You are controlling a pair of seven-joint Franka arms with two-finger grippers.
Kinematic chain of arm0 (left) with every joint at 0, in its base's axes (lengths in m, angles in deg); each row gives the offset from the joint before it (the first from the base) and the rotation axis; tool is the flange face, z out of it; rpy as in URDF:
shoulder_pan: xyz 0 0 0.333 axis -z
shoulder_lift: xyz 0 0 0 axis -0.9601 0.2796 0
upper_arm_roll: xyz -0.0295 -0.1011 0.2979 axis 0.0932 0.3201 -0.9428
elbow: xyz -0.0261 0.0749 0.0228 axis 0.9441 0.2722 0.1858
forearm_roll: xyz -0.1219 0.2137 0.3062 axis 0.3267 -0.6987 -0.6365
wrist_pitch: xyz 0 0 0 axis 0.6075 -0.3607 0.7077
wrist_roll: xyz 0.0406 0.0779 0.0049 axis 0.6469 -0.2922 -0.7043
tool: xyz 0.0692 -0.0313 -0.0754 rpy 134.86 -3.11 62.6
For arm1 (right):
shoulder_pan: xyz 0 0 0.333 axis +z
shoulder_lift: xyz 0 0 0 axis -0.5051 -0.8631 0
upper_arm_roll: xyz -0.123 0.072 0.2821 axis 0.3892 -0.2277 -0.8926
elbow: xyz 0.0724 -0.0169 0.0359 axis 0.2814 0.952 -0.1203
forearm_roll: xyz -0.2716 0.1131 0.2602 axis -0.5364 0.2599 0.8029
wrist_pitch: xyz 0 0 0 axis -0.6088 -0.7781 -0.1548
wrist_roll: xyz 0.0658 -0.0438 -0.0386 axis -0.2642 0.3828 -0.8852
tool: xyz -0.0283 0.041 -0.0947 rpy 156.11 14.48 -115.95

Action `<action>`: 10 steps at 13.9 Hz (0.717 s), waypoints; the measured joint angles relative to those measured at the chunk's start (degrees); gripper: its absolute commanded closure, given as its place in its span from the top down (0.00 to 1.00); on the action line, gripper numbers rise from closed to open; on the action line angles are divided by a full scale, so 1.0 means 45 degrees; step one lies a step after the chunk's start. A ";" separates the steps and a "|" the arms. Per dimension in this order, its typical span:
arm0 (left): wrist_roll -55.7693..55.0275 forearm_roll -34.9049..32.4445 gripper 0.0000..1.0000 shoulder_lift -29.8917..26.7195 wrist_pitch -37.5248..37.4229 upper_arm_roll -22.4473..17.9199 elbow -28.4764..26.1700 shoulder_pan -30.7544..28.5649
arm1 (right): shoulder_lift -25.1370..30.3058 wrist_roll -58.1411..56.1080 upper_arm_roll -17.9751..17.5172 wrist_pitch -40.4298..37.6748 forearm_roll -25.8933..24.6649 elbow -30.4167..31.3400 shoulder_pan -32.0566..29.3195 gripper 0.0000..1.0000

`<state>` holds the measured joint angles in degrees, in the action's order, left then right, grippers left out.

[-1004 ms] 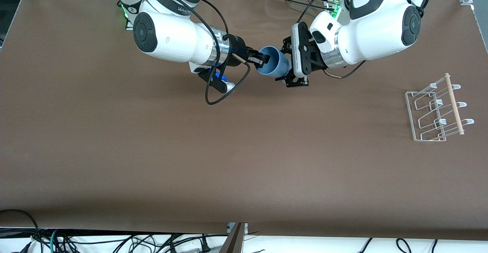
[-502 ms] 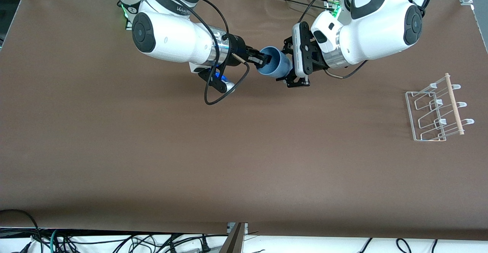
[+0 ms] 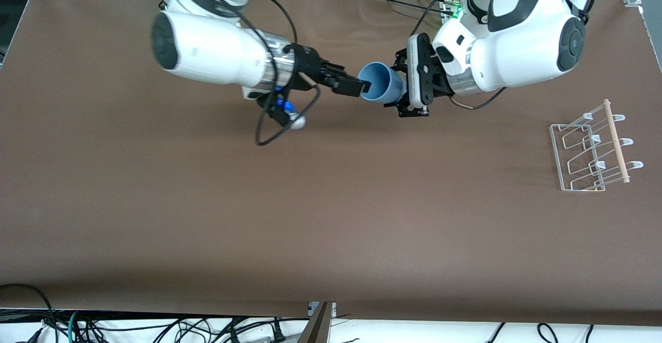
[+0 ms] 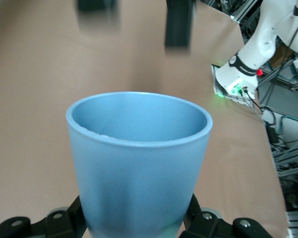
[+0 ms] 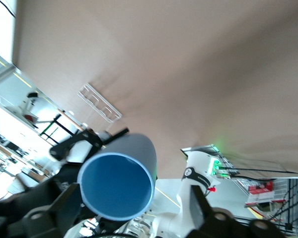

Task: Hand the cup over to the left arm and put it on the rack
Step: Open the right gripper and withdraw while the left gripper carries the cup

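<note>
Above the table's middle, toward the robots' edge, the right gripper [image 3: 357, 85] has just released the cup [image 3: 381, 88]; the left gripper [image 3: 406, 92] clamps its base; handover done; the rack [image 3: 589, 149] waits.

Plain light-blue cup [image 3: 381, 89], white wire rack [image 3: 589, 149], brown table [image 3: 310, 203].

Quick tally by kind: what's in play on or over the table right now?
Cups: 1, the blue cup, held over the table by the left gripper
Racks: 1, the white rack toward the left arm's end
Grippers: 2, with the right gripper open at the cup's mouth
Total: 4
</note>
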<state>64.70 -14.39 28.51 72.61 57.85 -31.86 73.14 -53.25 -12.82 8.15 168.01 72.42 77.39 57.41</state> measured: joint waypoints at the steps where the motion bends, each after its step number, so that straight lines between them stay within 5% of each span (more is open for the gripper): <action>1: 0.0001 -0.0033 0.00 0.0000 -0.0481 -0.0018 -0.0002 -0.0183 | 0.0174 -0.0036 0.0025 -0.0304 0.0000 -0.0010 -0.0452 0.99; 6: -0.0299 -0.2511 0.00 -0.0099 -0.2437 -0.0036 0.0097 -0.0491 | 0.1123 -0.1408 0.0403 -0.2731 -0.0052 -0.0056 -0.3338 0.99; 10: -0.2605 -0.5682 0.00 -0.0188 -0.4434 0.0164 0.0902 -0.0390 | 0.2162 -0.3944 0.2340 -0.5595 -0.1503 -0.0091 -0.4560 0.99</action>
<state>52.98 -39.96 27.66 52.66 58.58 -27.80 71.38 -43.52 -30.56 18.68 142.84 65.66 76.98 36.89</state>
